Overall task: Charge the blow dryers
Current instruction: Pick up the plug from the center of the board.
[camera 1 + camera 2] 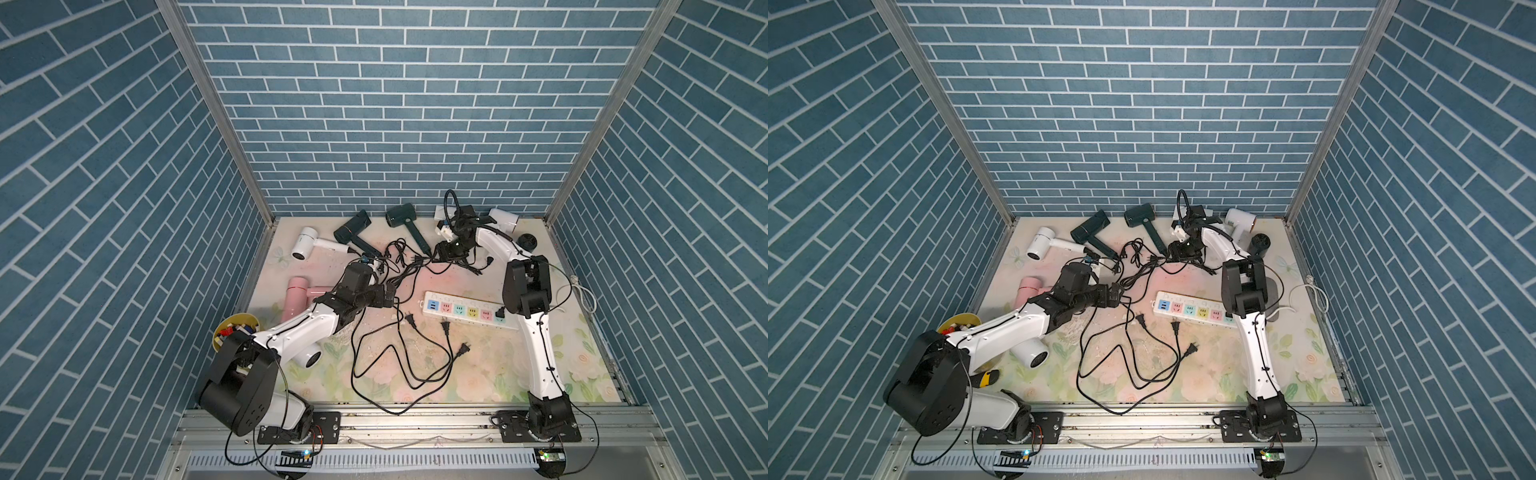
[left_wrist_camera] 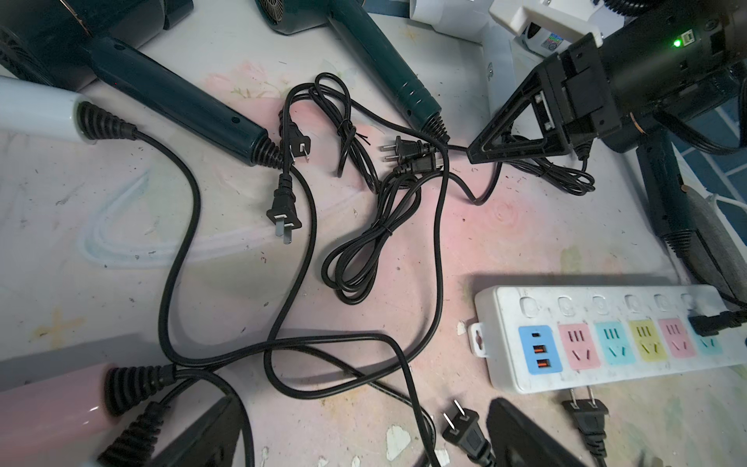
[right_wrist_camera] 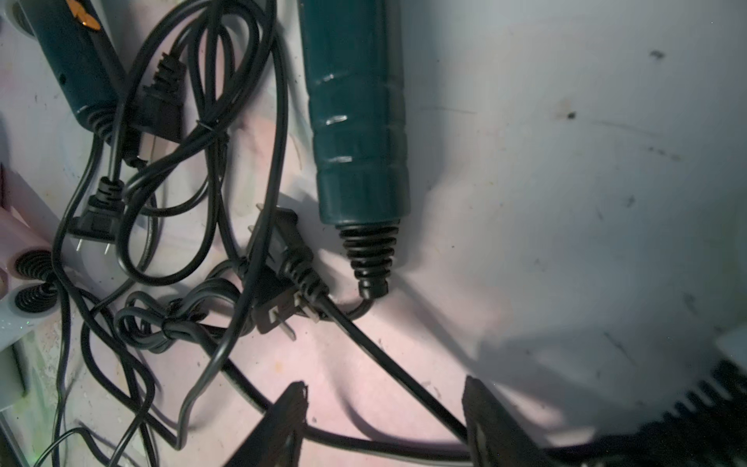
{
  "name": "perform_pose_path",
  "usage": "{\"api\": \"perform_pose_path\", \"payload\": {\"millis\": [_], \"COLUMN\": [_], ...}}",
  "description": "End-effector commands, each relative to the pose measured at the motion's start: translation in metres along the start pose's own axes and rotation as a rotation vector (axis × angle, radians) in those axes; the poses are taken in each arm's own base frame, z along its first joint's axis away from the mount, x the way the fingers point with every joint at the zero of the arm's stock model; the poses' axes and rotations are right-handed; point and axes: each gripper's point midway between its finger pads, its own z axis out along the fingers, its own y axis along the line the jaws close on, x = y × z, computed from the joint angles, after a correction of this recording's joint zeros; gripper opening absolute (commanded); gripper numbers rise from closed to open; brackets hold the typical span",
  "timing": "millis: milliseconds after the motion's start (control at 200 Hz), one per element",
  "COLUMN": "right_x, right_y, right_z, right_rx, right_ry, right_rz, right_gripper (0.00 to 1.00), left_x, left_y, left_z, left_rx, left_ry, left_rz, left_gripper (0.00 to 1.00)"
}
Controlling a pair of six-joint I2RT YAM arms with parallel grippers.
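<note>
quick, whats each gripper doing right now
left gripper: open, holding nothing.
right gripper: open; a black cord runs between its fingers, not clamped.

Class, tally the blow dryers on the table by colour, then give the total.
White blow dryers: 4 (one partly hidden)
Dark green or black blow dryers: 3
Pink blow dryers: 1
Total: 8
</note>
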Motion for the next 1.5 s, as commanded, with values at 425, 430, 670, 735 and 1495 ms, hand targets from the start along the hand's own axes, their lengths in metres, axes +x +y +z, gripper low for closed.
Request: {"api": "perform_pose_path", "payload": {"millis": [425,430,670,735,1495], "right_x": [0.014,0.014,0.011,0.011,-0.015], "right_y": [0.003,0.003,-0.007,-0.010,0.003], "right_z": [0.015,0.016,0.020,0.022,-0.042], "right_rx": [0.037,0.038,0.099,0.117,0.230], "right_ry": [0.108,0.109,0.127,0.133,0.000], "right_rz": [-0.164,-0.164,-0.196,-0.205,-0.295], "right_gripper": [0.46,0.46,0.57,0.57,0.00], "left_x": [-0.003,-0.003,-0.004,-0.004,-0.008], "left_y": [0.002,0.002,0.002,0.002,-0.001], "left_z": [-0.002,-0.002,-0.003,-0.003,-0.010], "left_rx": [-0.002,-0.002,-0.002,-0.001,0.018], "left_ry": [-0.017,-0.017,-0.022,-0.022,-0.048], "left_rz": [0.011,0.011,0.013,0.015,0.009], "left_gripper": [1.00,0.99,0.99,1.00,0.99]}}
